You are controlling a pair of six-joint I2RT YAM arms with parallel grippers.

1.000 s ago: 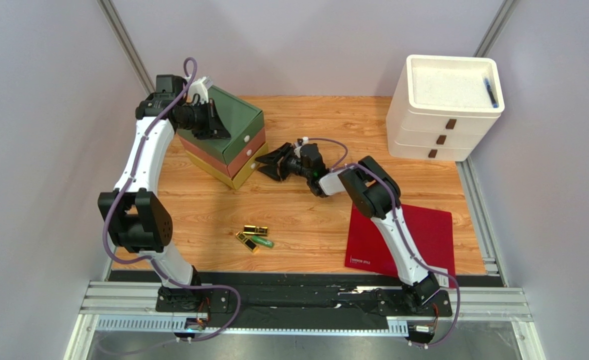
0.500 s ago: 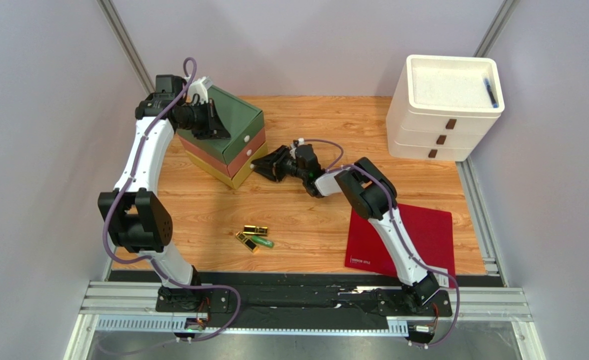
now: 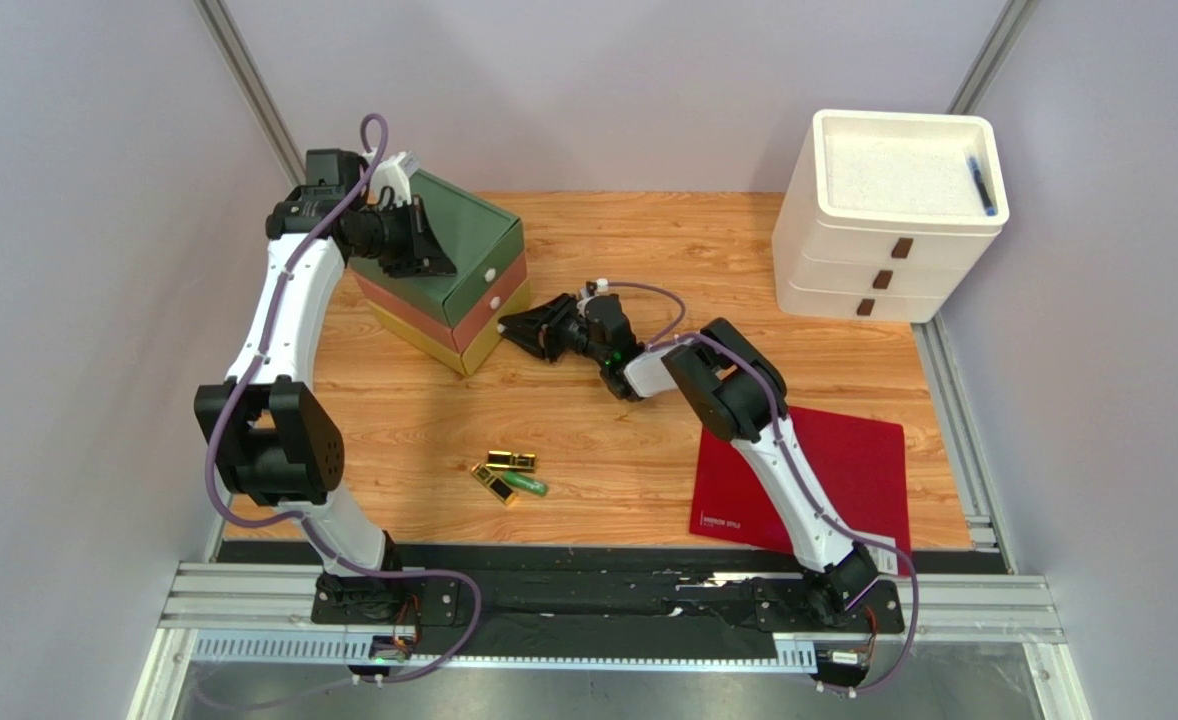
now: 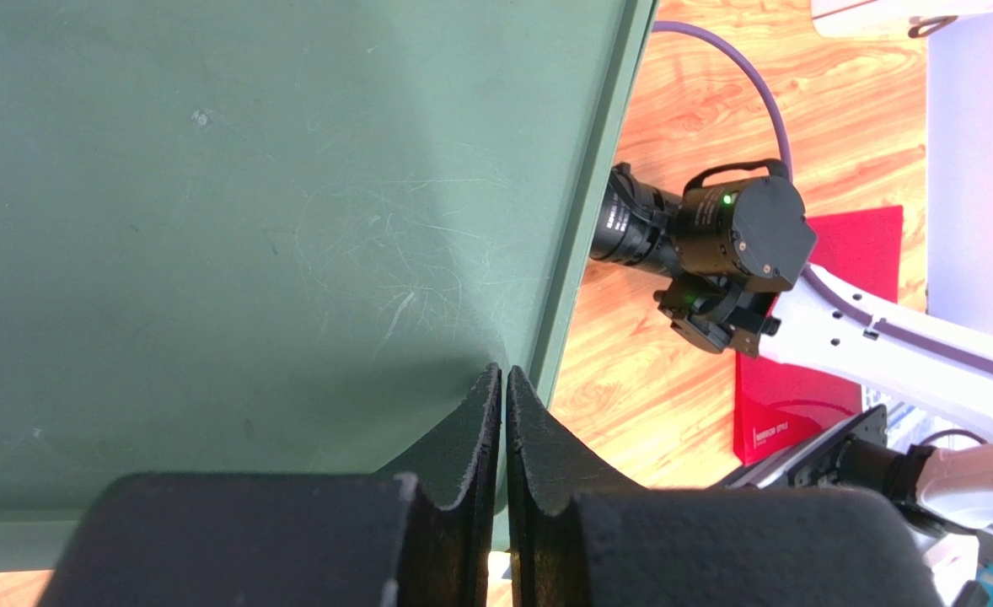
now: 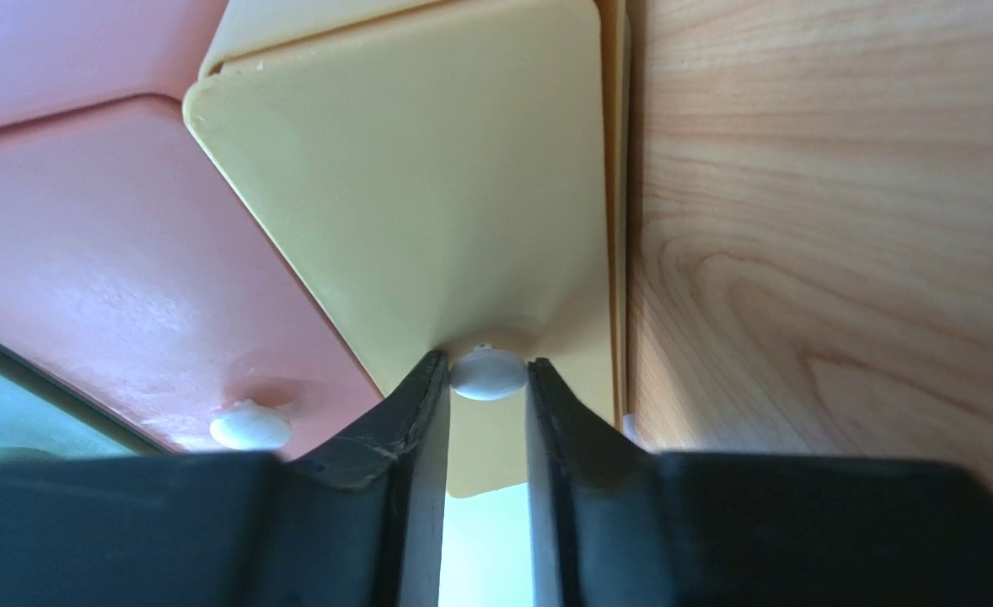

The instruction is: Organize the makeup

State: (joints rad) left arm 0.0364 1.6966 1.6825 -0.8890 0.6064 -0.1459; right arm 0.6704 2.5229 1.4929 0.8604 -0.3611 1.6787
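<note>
- My right gripper (image 5: 484,380) is nearly closed, its two fingers pinching the white knob (image 5: 489,374) on the front of the yellow drawer (image 5: 438,202), one finger on each side of it.
- That yellow drawer is the lowest of three in the coloured drawer box (image 3: 445,285); the pink drawer (image 5: 96,253) sits above it with a white knob of its own, and a green level is on top.
- My left gripper (image 4: 504,411) is fully closed, finger against finger, with nothing between them. It sits over the box's green top (image 4: 248,202), near the front edge; I cannot tell whether the tips touch it.
- The makeup I can see lies on the table (image 3: 625,248) near its front edge, well apart from both grippers: two gold lipstick tubes (image 3: 513,461) and one green tube (image 3: 525,485), three pieces bunched close together.
- One white drawer unit (image 3: 866,248) with three drawers stands at the far right corner; a small dark item lies in its top tray, too small to identify.
- One red sheet (image 3: 851,465) lies flat on the table's right side, partly under my right arm.
</note>
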